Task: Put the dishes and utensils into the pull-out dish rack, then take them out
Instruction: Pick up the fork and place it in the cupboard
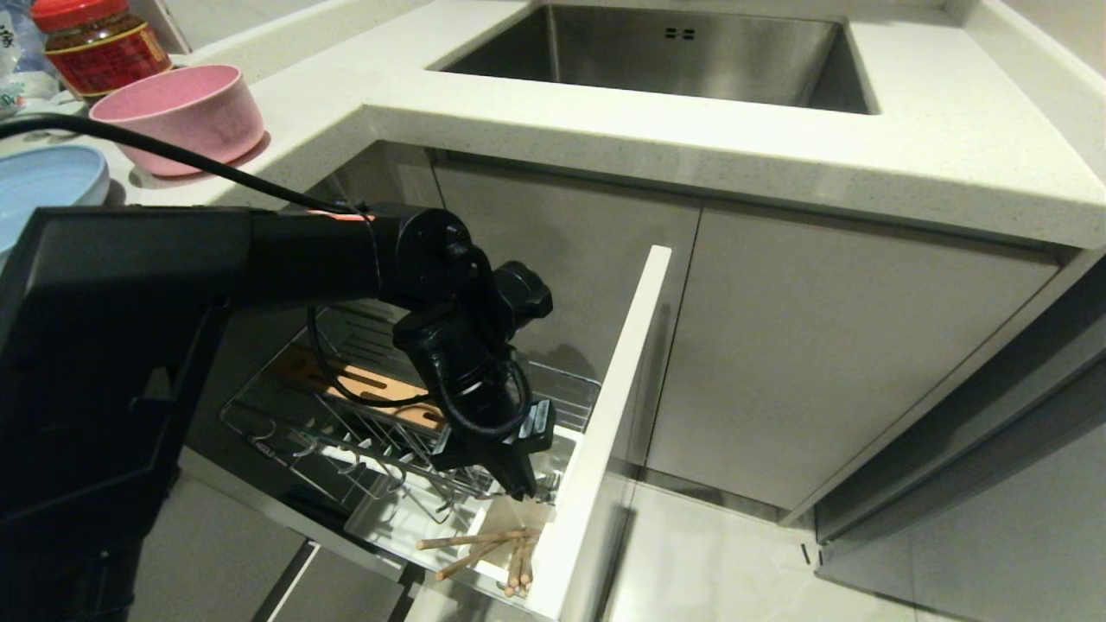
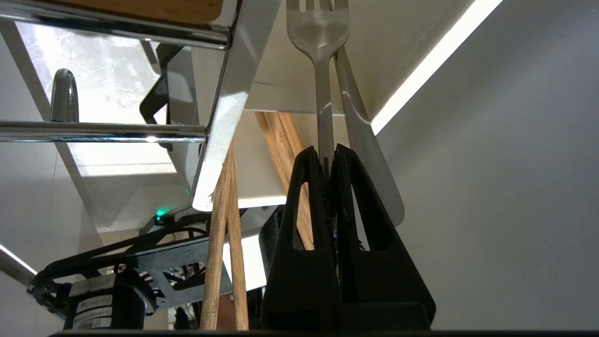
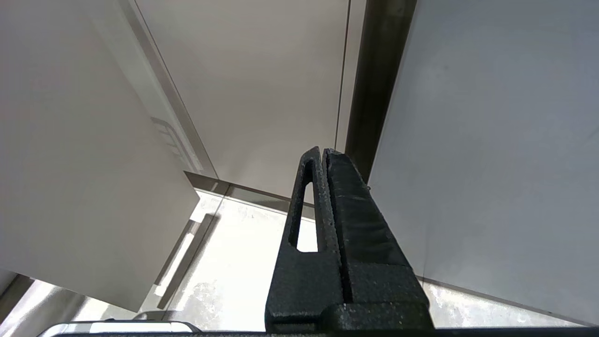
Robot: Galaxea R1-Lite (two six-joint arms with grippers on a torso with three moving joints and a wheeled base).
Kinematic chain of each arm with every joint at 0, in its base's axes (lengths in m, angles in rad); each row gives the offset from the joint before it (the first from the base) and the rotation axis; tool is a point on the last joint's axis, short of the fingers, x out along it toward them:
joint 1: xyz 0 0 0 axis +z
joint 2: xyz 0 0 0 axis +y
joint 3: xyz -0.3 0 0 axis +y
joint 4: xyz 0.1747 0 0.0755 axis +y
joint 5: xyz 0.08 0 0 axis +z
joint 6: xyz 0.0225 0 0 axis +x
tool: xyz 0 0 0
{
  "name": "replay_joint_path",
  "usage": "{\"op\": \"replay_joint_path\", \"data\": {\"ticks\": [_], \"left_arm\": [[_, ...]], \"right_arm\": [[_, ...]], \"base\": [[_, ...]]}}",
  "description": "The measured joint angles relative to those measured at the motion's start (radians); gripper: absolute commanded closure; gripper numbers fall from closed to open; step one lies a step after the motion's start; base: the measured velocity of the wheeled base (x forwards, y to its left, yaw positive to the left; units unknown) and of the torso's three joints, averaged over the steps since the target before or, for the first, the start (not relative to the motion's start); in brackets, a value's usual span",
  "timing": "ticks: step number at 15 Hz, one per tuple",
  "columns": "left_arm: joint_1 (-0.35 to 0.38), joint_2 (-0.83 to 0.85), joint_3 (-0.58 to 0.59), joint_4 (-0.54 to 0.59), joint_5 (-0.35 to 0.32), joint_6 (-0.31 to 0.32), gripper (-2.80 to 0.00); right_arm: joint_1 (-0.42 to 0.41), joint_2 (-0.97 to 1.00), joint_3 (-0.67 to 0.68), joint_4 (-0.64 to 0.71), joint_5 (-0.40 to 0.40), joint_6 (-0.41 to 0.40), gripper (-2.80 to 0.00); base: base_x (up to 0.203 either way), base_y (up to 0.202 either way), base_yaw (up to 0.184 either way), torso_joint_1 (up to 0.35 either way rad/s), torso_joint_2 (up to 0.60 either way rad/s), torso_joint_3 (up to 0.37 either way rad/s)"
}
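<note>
The left gripper is pinching the fork by its handle, fingers clamped tight, holding it over the white utensil bin at the front of the pull-out dish rack, likely so it drops in beside the chopsticks. The pink bowl and blue plate are waiting on the counter. The right gripper is hanging closed and empty, parked near the floor.
</note>
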Motion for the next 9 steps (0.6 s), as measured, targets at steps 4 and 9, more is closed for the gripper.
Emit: {"op": "replay_joint_path", "data": {"ticks": [4,9], "left_arm": [[0.002,-0.003,0.000,0.002,0.000,0.000,-2.80],[-0.001,-0.028,0.000,0.004,-0.001,0.000,-2.80]], "right_arm": [[0.000,0.000,0.000,0.000,0.000,0.000,0.00],[0.000,0.000,0.000,0.000,0.000,0.000,0.00]], "base": [[0.000,0.000,0.000,0.000,0.00,0.000],[0.000,0.000,0.000,0.000,0.00,0.000]]}}
